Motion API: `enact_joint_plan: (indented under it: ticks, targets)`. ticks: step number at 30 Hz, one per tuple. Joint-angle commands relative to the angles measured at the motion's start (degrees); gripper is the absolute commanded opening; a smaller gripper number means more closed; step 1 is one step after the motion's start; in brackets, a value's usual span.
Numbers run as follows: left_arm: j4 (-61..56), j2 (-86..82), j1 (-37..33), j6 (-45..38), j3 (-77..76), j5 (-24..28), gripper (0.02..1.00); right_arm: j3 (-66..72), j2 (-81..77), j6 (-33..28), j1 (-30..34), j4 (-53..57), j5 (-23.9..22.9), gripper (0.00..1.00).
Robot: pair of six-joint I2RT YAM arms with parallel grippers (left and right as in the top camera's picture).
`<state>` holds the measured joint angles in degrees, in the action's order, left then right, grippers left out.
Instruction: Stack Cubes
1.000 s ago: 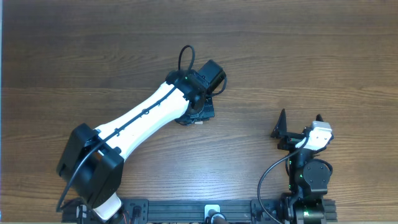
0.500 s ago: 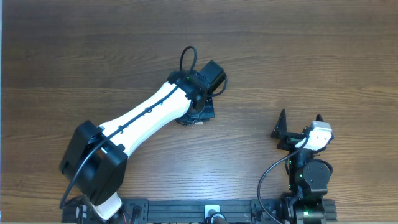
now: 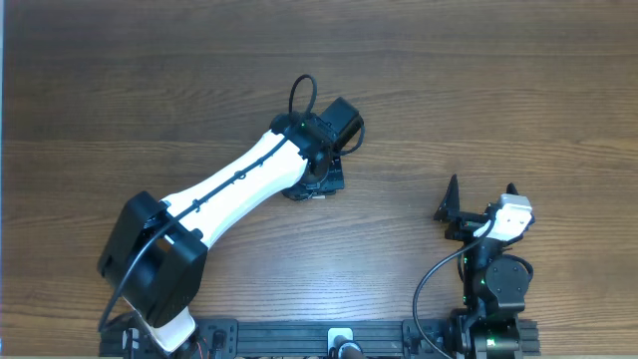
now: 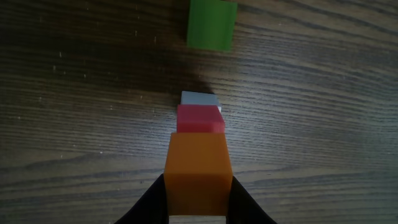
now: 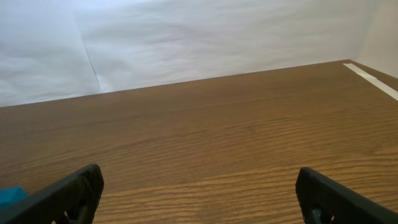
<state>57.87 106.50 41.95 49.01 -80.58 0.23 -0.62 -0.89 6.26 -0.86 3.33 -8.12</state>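
Much open table [image 3: 498,80] surrounds the orange cube [image 4: 198,168] in left jaws.

The left arm [image 3: 234,184] rises from its base at the near left corner of the table [image 3: 498,80] and slants toward the table's middle, its white link stretched long. Its black wrist [image 3: 327,130], with a cable loop on top, bends so that the left gripper [image 4: 198,194] points straight down. The two dark fingers [image 4: 152,202] clamp the sides of an orange cube [image 4: 198,165]. The right arm [image 3: 493,274] sits folded over its own base at the near edge, toward the right corner. The right gripper [image 3: 480,196] is held well above the table and level, facing the far edge, its fingers spread wide apart with nothing between them.
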Motion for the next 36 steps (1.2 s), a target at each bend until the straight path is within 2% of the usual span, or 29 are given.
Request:
enact_joint_plan:
  ticks: [1,36]
  targets:
    - [-0.04,1.20,-0.37,-0.90,-0.94,0.39,0.172,0.33,0.57,0.52,-0.31,0.09,-0.57,0.991]
    - [-1.49,2.03,-0.61,-1.53,-0.92,1.07,0.176,0.33,0.57,0.52,-0.31,0.09,-0.57,0.991]
